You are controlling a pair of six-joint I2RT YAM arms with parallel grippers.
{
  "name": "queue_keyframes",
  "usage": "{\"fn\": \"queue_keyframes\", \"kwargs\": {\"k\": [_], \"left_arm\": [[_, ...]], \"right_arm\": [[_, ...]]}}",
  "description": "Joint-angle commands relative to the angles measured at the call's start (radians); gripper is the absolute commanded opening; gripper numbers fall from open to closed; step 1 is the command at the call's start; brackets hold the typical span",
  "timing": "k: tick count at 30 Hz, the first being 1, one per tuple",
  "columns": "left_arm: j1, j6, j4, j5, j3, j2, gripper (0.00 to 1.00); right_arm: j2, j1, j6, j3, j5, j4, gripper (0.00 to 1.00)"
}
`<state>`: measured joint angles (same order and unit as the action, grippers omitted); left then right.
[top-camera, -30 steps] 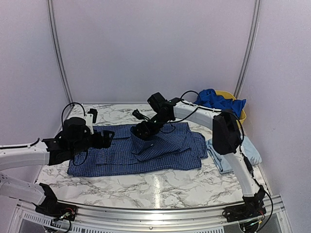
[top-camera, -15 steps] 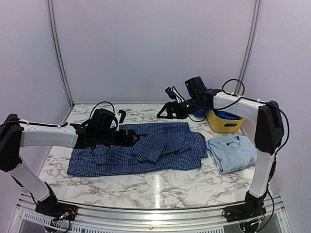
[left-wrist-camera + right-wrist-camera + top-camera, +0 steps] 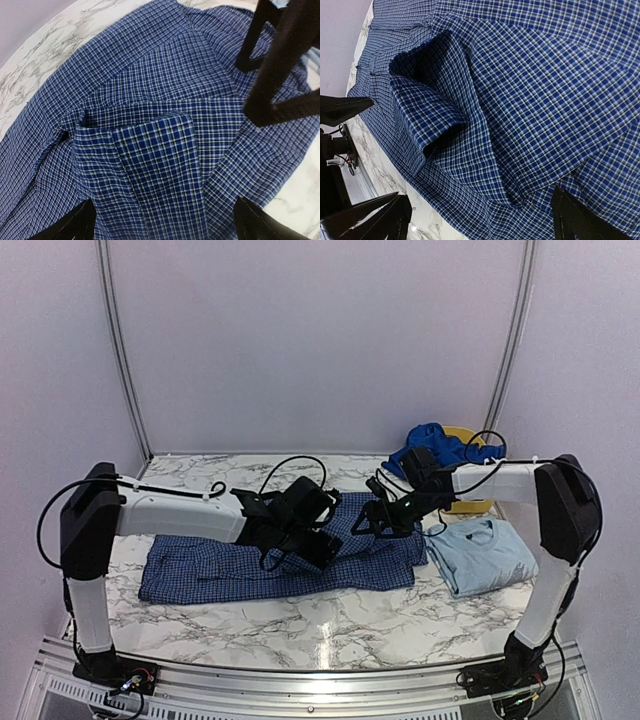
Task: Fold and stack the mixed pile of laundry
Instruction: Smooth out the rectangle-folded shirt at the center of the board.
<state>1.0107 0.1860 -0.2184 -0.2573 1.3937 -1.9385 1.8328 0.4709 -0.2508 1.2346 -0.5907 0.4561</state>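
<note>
The left gripper (image 3: 322,543) hovers over the middle of the navy-and-white checked shirt (image 3: 210,570), its fingers (image 3: 70,226) spread wide with nothing pinched between them. The shirt lies flat across the marble table (image 3: 330,625) (a folded flap of the same cloth rests on top of it, under the left gripper). Just to the right, the right gripper (image 3: 375,523) hangs low over the shirt's right part, its jaws also wide apart and empty. Right of the shirt lies a folded pale sky-blue T-shirt (image 3: 487,555). Behind it, a royal-blue piece (image 3: 432,443) is heaped on the yellow basket (image 3: 468,432).
</note>
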Motion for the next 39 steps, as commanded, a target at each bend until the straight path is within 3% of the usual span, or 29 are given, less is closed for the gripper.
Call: {"fn": "queue_keyframes", "kwargs": {"k": [1,7,15,18,23,27,30,39], "left_arm": [[0.008,-0.004,-0.128,-0.147,0.109,-0.112,0.99],[-0.022,0.044,-0.227,-0.293,0.191,-0.174,0.99],[-0.267,0.083,-0.228,-0.301,-0.002,-0.015,0.99],[-0.361,0.057,-0.160,-0.136,-0.075,0.064,0.99],[-0.499,0.037,0.031,0.353,-0.210,0.200,0.97],[-0.544,0.041,0.086,0.575,-0.241,0.204,0.92],[-0.574,0.067,0.086,0.640,-0.220,0.157,0.88],[-0.599,0.072,0.047,0.604,-0.101,-0.008,0.82]], "right_arm": [[-0.008,-0.003,-0.067,-0.028,0.014,-0.072,0.93],[0.035,-0.003,-0.051,-0.013,0.031,-0.052,0.92],[0.060,-0.003,-0.017,-0.019,0.044,-0.023,0.92],[0.059,-0.003,-0.011,-0.021,0.038,-0.022,0.93],[0.024,-0.003,0.006,-0.004,0.018,-0.038,0.93],[-0.009,-0.003,0.055,0.026,0.007,-0.045,0.93],[-0.015,-0.003,0.078,0.042,0.007,-0.048,0.92],[0.027,-0.009,0.067,0.121,-0.020,-0.069,0.87]]}}
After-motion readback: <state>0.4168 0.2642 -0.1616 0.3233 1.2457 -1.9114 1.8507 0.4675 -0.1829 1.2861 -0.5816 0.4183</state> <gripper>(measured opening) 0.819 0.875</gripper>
